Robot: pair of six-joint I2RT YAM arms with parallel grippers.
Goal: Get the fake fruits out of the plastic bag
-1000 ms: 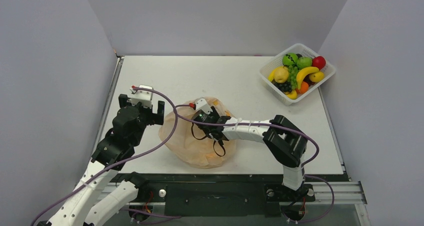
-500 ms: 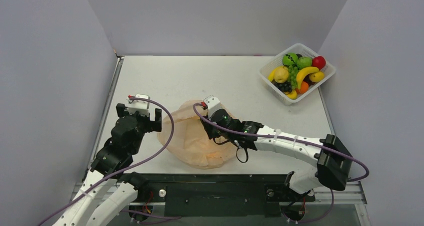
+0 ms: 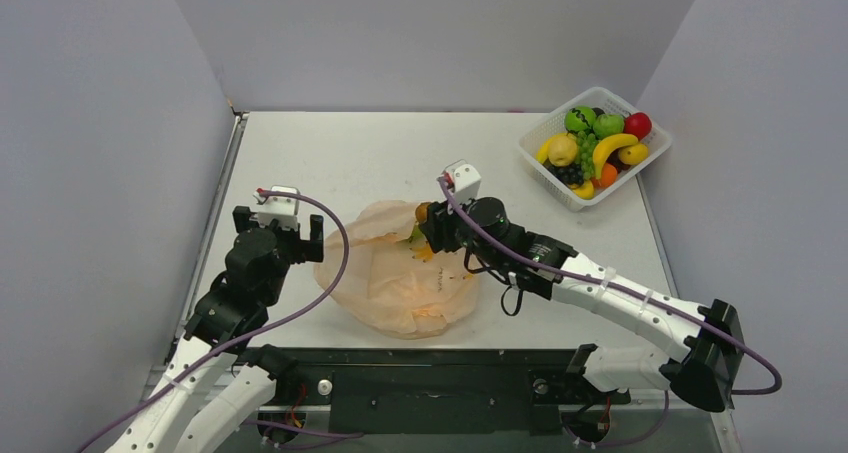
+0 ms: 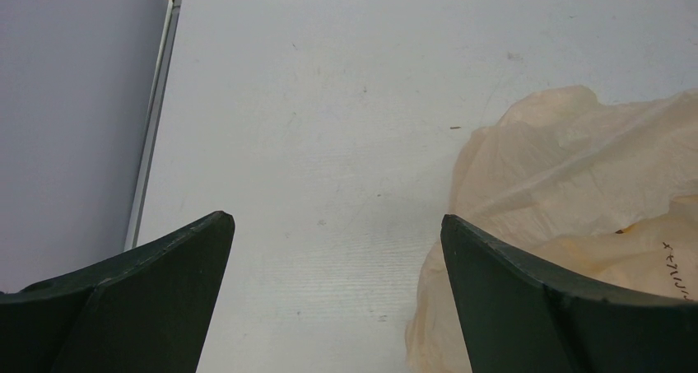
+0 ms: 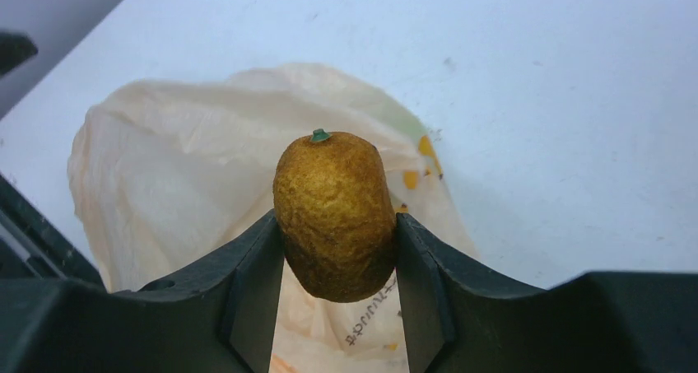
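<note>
The peach-orange plastic bag [image 3: 395, 288] lies crumpled near the table's front edge. My right gripper [image 3: 428, 225] hovers over the bag's far rim, shut on a small brownish fake fruit [image 3: 423, 213]. In the right wrist view the brownish fruit [image 5: 336, 204] with its green stem tip sits pinched between my right gripper's [image 5: 337, 225] jaws, above the bag [image 5: 181, 167]. A bit of green [image 3: 415, 236] shows at the bag's mouth. My left gripper [image 3: 278, 229] stands open just left of the bag, empty. In the left wrist view the bag [image 4: 576, 184] lies beside the left gripper [image 4: 333, 221].
A white lattice basket [image 3: 537, 154] at the far right corner holds several fake fruits, among them a banana [image 3: 610, 148] and a red apple [image 3: 637, 125]. Grey walls enclose the table on three sides. A metal rail [image 4: 152, 134] runs along the left edge.
My right gripper has come up out of the bag and moved away from the front edge, with the brownish fruit in it. The left gripper drew back slightly toward the front edge.
</note>
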